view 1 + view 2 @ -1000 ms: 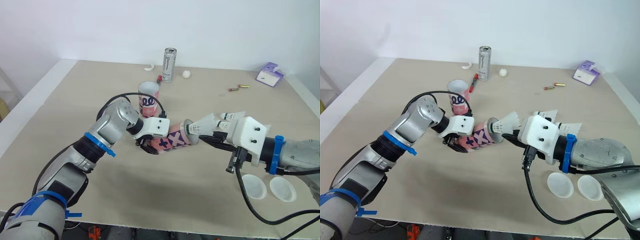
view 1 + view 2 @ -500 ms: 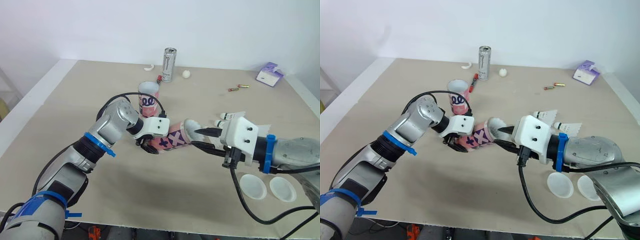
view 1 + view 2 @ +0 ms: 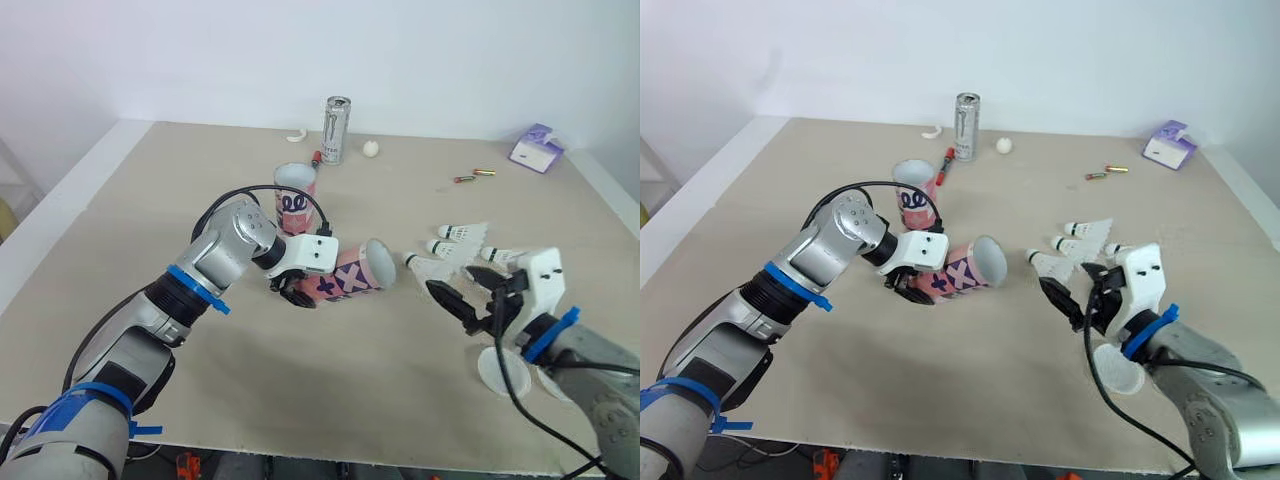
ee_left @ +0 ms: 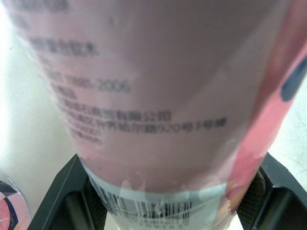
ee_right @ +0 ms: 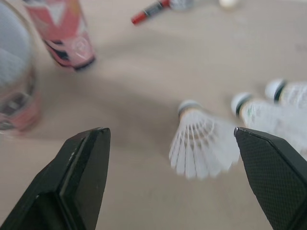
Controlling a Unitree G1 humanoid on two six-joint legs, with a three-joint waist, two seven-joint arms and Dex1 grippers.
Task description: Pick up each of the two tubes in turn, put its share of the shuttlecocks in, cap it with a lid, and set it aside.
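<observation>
Pink tube sideways in left end effector — right end effector agape, low

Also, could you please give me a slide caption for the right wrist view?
Open right gripper faces a loose shuttlecock on the table, an upright tube beyond.

Bright, even light falls from overhead onto the beige matte tabletop, and the white wall behind it is nearly washed out. Shadows are pale and soft-edged, lying close under the pink printed cardboard tube and the tall silver drink can, whose side carries a thin highlight. In the left wrist view the tube's small print reads soft; in the right wrist view the white feathered shuttlecock is blurred
</observation>
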